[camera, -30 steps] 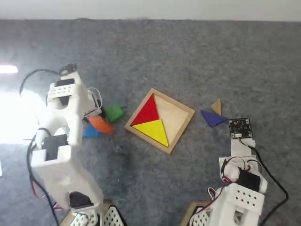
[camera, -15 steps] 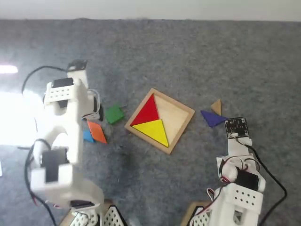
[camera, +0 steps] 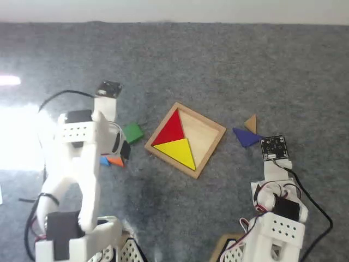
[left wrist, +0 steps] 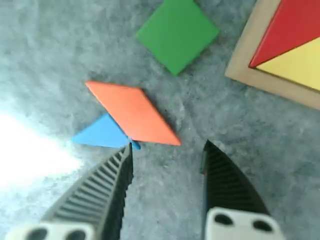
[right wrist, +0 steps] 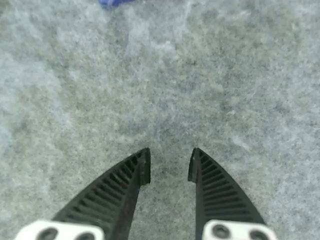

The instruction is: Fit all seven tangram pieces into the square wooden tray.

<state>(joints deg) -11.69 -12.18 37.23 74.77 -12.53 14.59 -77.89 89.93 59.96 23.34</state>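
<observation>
The square wooden tray (camera: pixel 208 134) lies in the middle with a red triangle (camera: pixel 170 129) and a yellow triangle (camera: pixel 178 152) in it. Left of it lie a green square (camera: pixel 132 132), an orange parallelogram (camera: pixel 115 161) and a blue triangle (camera: pixel 103 161). My left gripper (left wrist: pixel 169 146) hangs open and empty just short of the orange parallelogram (left wrist: pixel 132 113), which overlaps the blue triangle (left wrist: pixel 101 135); the green square (left wrist: pixel 177 34) is beyond. A purple triangle (camera: pixel 245 136) and a small tan triangle (camera: pixel 251 124) lie right of the tray. My right gripper (right wrist: pixel 170 152) is open over bare carpet, the purple triangle (right wrist: pixel 112 2) ahead.
Grey carpet covers the table. The left arm (camera: pixel 82 147) stands over the orange and blue pieces and hides most of them in the high view. The tray's corner (left wrist: pixel 260 80) lies close beside the left gripper. A bright glare patch (camera: pixel 16 136) sits at the far left.
The left arm's wrist has swung right and toward the near side, now covering most of the orange and blue pieces. The right arm has barely shifted.
</observation>
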